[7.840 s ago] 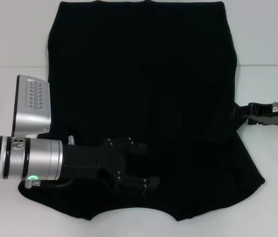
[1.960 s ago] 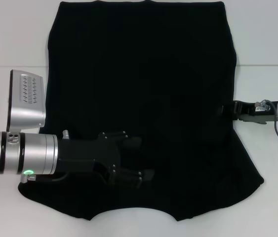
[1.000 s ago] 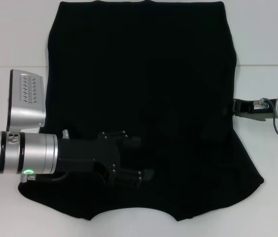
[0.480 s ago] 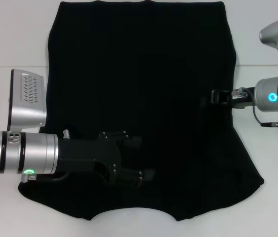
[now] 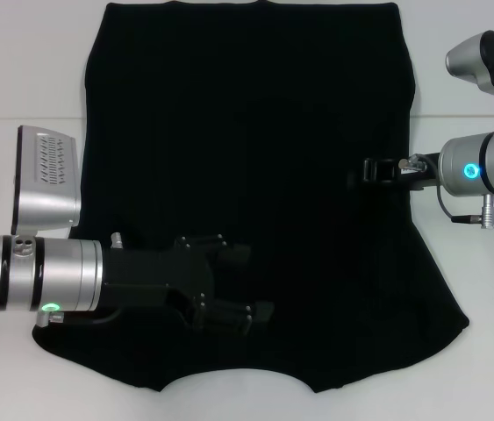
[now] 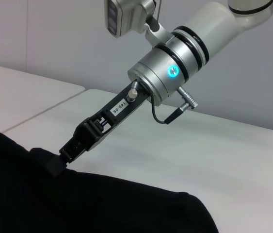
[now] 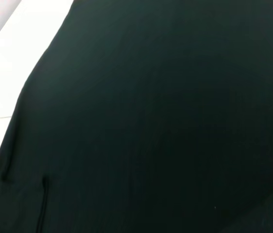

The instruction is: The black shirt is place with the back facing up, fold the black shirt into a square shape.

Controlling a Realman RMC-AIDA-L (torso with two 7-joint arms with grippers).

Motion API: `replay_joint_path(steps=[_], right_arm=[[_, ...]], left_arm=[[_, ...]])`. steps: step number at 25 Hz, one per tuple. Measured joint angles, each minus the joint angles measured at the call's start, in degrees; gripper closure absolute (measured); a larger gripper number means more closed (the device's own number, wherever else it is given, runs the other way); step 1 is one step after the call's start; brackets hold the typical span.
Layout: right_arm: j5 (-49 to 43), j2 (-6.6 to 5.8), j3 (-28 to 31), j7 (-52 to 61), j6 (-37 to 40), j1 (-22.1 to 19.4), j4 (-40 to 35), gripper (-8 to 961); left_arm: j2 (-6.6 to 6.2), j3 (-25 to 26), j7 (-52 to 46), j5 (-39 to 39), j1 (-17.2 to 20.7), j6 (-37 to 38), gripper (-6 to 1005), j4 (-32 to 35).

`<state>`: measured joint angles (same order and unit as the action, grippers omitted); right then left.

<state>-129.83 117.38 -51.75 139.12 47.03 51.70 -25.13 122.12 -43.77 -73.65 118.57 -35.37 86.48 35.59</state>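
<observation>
The black shirt (image 5: pixel 255 149) lies spread flat on the white table (image 5: pixel 18 79) and fills most of the head view. My left gripper (image 5: pixel 248 282) rests low over its near-left part, fingers spread open, with nothing between them. From the right, my right gripper (image 5: pixel 371 169) reaches in over the shirt's right side, shut on a pinch of cloth inside the shirt's edge. In the left wrist view the right gripper (image 6: pixel 58 159) meets a small raised bump of the shirt (image 6: pixel 39 194). The right wrist view shows only the shirt (image 7: pixel 165 121) and a strip of table (image 7: pixel 10 58).
White table shows on both sides of the shirt and along the near edge (image 5: pixel 229 399). The left arm's silver forearm (image 5: pixel 49 272) lies across the shirt's near-left corner. A table seam runs across behind (image 5: pixel 18 118).
The right gripper has moved left and slightly away from me, from the shirt's right edge inward over the cloth, drawing the edge with it. The left arm has stayed put.
</observation>
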Motion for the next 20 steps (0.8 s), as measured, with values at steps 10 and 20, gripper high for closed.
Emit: replay_joint_path(steps=[10,20], right_arm=[[0.17,0.71,0.34,-1.80,-0.47,0.74,-0.65,760],[0.20,-0.75,1.12,-0.89,0.23,-0.12,-0.67,490]], left_arm=[[0.02,0.17,0.00,0.06,-0.03,-0.04,66,0.13],[-0.04,0.32,-0.08,0.01,0.05,-0.75,77,0.08]])
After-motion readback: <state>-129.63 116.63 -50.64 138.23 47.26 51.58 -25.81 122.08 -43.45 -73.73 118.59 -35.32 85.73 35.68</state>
